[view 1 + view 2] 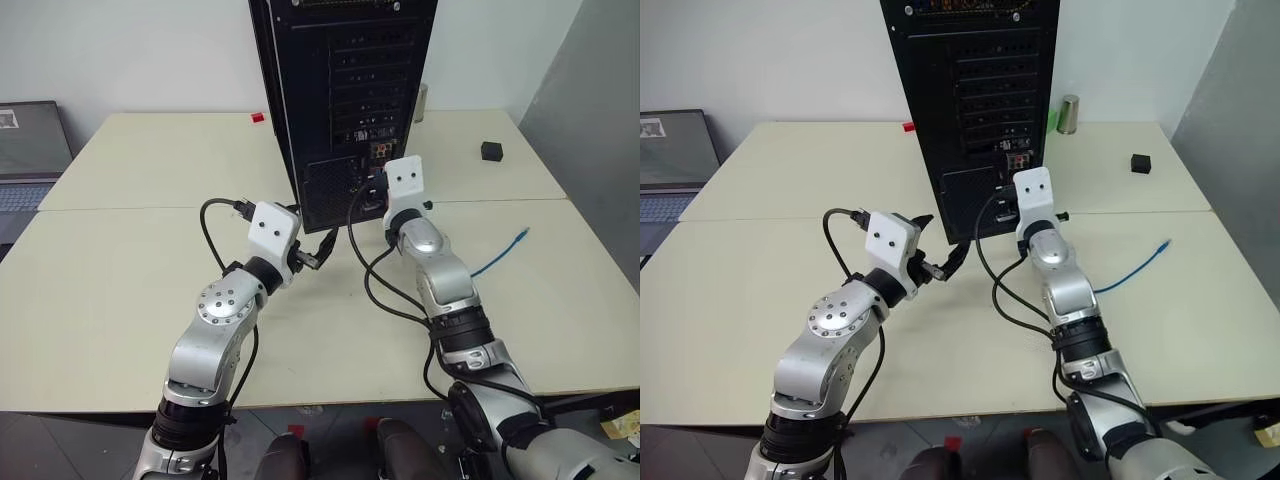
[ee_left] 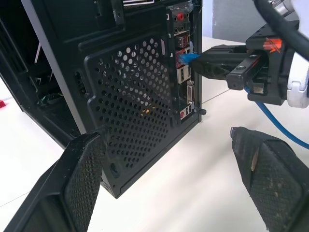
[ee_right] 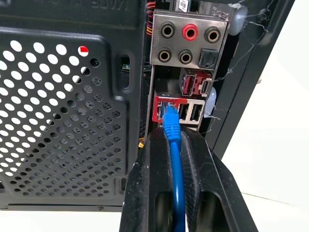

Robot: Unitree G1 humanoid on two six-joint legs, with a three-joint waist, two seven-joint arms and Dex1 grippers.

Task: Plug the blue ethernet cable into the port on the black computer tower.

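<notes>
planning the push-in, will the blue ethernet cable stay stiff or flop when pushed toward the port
Probably floppy along its length: the blue ethernet cable trails in a loose curve across the table. Pinched close behind the plug by the right tool, that short stretch looks straight, so it should push fairly firmly.

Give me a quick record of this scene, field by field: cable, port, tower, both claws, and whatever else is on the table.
cable: blue ethernet cable, plug end at the port, far end lying on the table
port: red-framed socket on the rear panel
tower: black computer tower, upright, rear face toward the robot
right claw: shut on the cable just behind the plug
left claw: open, holding nothing, beside the tower
other: small black box, metal can, laptop
</notes>
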